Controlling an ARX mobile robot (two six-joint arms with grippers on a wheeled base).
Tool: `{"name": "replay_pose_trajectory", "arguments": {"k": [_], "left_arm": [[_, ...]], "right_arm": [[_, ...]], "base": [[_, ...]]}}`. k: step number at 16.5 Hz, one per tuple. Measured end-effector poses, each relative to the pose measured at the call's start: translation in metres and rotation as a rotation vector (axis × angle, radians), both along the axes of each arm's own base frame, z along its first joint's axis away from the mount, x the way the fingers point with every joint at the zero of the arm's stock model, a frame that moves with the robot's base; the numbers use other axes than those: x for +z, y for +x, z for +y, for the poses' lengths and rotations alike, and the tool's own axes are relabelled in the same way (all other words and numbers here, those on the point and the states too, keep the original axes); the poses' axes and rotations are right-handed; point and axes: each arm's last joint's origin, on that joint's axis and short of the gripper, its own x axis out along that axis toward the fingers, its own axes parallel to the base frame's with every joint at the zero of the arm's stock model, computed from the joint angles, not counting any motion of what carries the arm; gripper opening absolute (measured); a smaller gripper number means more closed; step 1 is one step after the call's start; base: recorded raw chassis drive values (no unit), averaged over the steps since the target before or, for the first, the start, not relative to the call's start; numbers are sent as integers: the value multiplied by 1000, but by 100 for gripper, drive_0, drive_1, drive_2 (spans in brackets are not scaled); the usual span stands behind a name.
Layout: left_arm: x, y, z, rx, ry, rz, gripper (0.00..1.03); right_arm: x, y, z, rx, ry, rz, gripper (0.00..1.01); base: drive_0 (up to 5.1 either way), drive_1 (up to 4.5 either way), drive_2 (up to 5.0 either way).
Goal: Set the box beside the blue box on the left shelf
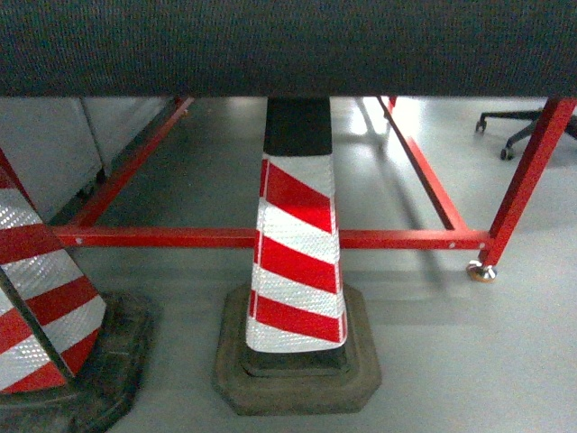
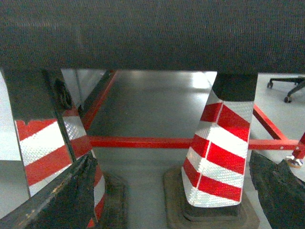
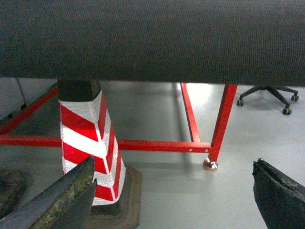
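The box, the blue box and the left shelf are out of view in all three views. My left gripper (image 2: 171,162) is open, its dark worn fingers (image 2: 62,200) spread wide with only floor and a striped cone between them. My right gripper (image 3: 174,164) is also open, with bare grey floor between its fingers (image 3: 279,195). Neither gripper shows in the head view. Both hang low, below the edge of a dark cloth-covered tabletop (image 1: 288,45).
A red and white traffic cone (image 1: 297,262) on a black base stands straight ahead, and a second cone (image 1: 41,298) at the left. A red metal table frame (image 1: 180,237) with a footed leg (image 1: 518,194) runs behind them. An office chair base (image 1: 523,126) is at the far right.
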Motion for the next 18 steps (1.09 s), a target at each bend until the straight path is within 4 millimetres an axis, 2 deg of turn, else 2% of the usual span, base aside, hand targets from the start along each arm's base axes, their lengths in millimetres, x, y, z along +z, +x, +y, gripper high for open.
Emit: {"name": "replay_pose_trajectory", "arguments": {"k": [18], "left_arm": [[0, 0, 0, -2, 5, 0, 98]], "right_arm": [[0, 0, 0, 0, 1, 0, 98]], "base": [[0, 0, 0]]}}
